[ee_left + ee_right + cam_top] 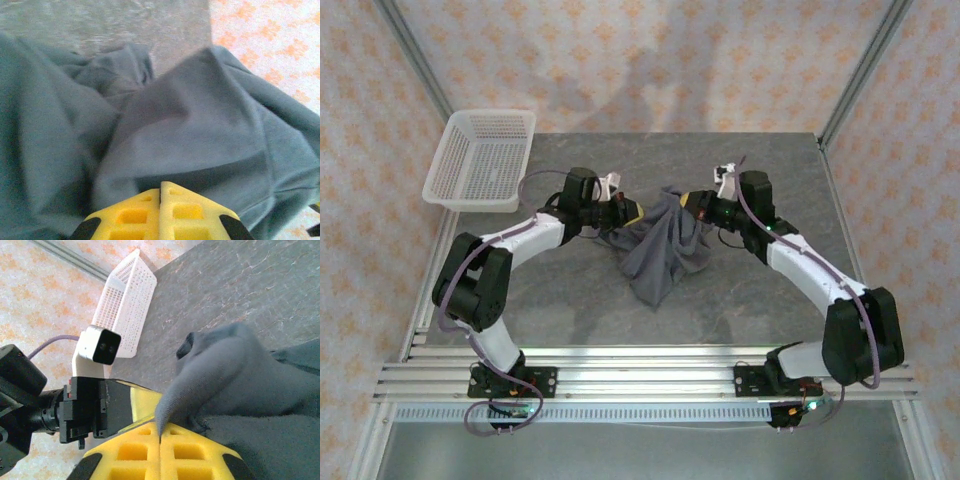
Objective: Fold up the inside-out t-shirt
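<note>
The inside-out t-shirt (660,245) is a dark slate-grey bunch at the middle of the table, lifted at its top and hanging to a point toward the front. My left gripper (634,212) meets its upper left edge. In the left wrist view its yellow fingers (175,210) are pressed together at the tip (160,187), with the cloth (190,125) drawn up right against them. My right gripper (692,203) holds the upper right edge. In the right wrist view it (160,432) is shut on a pinched fold of the shirt (220,375). The white tag is hidden.
A white mesh basket (480,160) sits at the table's far left corner, also in the right wrist view (125,305). The grey stone-look table (740,300) lies bare in front of the shirt. The left arm's camera (97,347) is close to the right gripper.
</note>
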You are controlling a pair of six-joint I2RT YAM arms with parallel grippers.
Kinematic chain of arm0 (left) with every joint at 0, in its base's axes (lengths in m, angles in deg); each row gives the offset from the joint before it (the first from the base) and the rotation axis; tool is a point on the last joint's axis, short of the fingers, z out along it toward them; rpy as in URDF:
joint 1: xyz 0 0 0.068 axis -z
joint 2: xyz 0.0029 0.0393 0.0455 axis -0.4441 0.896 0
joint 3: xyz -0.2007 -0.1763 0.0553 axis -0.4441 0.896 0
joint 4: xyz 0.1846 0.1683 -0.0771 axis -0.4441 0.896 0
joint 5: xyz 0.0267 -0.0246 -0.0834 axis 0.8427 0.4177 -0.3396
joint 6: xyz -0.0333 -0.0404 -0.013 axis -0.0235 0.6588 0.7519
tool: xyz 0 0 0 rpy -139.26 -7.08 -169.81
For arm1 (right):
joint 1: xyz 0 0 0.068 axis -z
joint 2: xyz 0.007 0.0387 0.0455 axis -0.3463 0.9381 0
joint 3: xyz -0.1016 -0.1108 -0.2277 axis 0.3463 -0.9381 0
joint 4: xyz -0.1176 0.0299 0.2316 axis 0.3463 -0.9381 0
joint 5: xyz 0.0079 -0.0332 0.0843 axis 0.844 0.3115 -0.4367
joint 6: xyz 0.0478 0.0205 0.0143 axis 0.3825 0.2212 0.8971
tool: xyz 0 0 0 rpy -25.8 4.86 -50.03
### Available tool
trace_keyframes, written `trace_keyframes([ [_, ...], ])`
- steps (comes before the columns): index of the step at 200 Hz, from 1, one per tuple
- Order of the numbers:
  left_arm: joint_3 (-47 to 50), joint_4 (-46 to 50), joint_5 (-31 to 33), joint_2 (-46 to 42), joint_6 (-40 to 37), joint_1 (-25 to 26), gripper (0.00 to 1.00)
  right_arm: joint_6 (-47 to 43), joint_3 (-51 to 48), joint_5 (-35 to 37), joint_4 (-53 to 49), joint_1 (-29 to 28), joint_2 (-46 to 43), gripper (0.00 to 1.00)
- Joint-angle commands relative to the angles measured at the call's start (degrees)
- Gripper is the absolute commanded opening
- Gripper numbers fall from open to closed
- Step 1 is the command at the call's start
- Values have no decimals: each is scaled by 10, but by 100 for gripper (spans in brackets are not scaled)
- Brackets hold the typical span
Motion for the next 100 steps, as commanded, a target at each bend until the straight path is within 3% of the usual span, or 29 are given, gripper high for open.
trace_keyframes([
  [1,3,-13,-4,-14,-13,2,0,25,-6,-14,50,-2,-21,0],
  [23,16,-91,-43,-21,12,8,1,31,-12,4,55,1,-20,0],
  [40,0,-71,-66,-38,-32,35,36,36,-11,10,55,2,-13,0],
  [56,-41,47,-36,-56,-135,76,54,40,-6,3,57,1,-5,0],
  [70,-66,94,-18,-53,-189,101,60,42,-1,0,56,1,0,0],
  [100,-86,86,6,-21,-180,121,70,53,4,-4,65,2,5,0],
])
